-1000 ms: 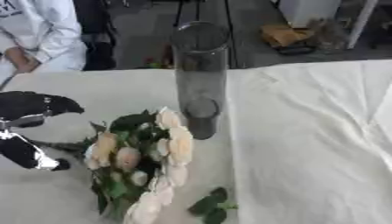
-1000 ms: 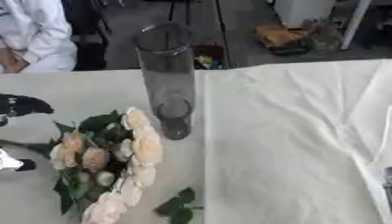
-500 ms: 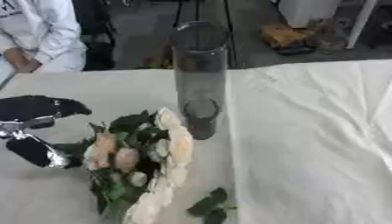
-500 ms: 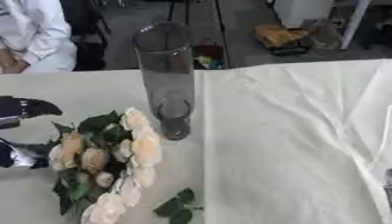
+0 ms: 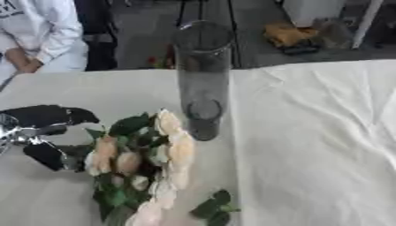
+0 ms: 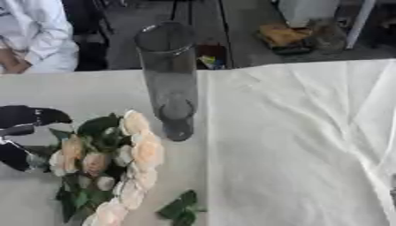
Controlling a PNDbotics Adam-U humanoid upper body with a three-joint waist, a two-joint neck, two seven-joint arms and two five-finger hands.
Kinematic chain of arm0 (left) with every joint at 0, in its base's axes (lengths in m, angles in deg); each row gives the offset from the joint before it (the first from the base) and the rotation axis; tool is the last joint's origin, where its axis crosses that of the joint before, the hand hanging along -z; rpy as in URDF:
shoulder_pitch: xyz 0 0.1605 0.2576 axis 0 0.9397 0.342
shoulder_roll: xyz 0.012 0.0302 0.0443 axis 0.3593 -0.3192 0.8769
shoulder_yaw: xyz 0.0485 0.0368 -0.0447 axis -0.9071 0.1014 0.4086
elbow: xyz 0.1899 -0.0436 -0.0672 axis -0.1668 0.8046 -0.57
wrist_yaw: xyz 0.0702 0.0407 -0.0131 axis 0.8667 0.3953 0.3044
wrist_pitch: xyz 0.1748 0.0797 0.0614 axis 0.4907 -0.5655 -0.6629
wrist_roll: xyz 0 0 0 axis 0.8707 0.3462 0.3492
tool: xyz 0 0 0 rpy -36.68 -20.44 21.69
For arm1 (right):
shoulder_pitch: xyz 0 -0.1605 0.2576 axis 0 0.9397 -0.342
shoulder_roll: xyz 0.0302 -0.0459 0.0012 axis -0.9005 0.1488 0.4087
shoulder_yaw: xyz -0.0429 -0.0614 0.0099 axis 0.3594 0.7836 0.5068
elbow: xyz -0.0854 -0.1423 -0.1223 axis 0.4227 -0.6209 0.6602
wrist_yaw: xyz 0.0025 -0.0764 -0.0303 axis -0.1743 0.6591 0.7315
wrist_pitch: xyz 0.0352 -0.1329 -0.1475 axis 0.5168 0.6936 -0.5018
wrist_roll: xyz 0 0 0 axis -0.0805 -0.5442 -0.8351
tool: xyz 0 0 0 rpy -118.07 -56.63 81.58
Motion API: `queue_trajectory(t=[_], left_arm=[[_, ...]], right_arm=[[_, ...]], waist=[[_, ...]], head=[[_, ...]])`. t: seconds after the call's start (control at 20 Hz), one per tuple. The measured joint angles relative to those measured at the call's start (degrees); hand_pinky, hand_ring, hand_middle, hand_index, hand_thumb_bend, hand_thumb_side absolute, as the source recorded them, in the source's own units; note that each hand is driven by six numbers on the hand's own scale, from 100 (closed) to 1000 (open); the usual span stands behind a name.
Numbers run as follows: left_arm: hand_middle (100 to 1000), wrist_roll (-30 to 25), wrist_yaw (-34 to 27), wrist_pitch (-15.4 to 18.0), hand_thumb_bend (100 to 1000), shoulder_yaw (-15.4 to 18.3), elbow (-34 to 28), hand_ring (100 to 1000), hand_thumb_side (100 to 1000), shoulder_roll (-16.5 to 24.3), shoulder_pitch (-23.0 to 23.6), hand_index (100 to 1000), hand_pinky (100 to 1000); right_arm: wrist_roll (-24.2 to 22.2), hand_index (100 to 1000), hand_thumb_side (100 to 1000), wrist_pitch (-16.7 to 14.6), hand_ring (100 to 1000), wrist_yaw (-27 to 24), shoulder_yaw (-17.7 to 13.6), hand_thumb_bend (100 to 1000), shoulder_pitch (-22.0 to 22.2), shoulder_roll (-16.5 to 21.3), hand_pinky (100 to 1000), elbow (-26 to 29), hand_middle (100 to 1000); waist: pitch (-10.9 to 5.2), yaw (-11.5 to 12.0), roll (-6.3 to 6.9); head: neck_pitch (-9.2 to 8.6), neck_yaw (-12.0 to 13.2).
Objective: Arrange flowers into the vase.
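A tall clear glass vase (image 5: 203, 79) stands upright near the middle of the table and holds no flowers. A bunch of cream and peach roses (image 5: 147, 154) with green leaves lies on the cloth just left of and in front of the vase, stems pointing left. My black left hand (image 5: 39, 118) is at the left edge, open. Its fingers reach over the bunch's upper left leaves, and its thumb (image 5: 48, 155) sits against the leftmost blooms. My right hand does not show.
A cream cloth (image 5: 309, 132) with creases covers the table, wide and bare to the right of the vase. A loose sprig of green leaves (image 5: 213, 207) lies by the front edge. The table's far edge runs just behind the vase.
My left hand has moved down at the left side of the bunch. The vase and the flowers have stayed put.
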Motion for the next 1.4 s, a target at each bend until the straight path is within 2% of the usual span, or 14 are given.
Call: queue_trajectory(t=[0.55, 0.7, 1.0, 1.4], left_arm=[[942, -0.03, 0.97, 0.96, 427, -0.01, 3.43, 931, 539, -1.57, -0.95, 999, 799], [946, -0.5, -0.19, 0.91, 363, 0.15, 3.2, 938, 553, -1.48, -0.96, 1000, 808], [946, -1.53, -2.91, -1.13, 356, 2.54, -1.13, 938, 555, 0.87, -0.79, 1000, 813], [946, -4.43, -4.68, -2.24, 336, 3.06, -6.26, 937, 546, 4.11, 1.26, 1000, 815]], right_arm=[[-0.54, 808, 954, -0.03, 583, -0.72, 0.36, 100, -0.03, -0.01, 666, 0.0, 533], [-0.75, 808, 954, -0.01, 584, -0.89, 0.38, 100, 0.0, -0.01, 667, 0.0, 533], [-0.96, 805, 952, 0.02, 584, -1.07, 0.4, 100, 0.14, -0.01, 669, 0.0, 533], [-1.34, 806, 949, 0.18, 585, -1.17, 0.71, 100, 0.53, -0.01, 672, 0.0, 532]], waist=[[0.21, -0.2, -0.07], [0.21, -0.2, -0.09], [0.2, 0.13, -0.01], [0.19, 0.6, -0.03]], head=[[-0.26, 0.26], [-0.26, 0.26], [-0.24, 0.26], [-0.23, 0.22]])
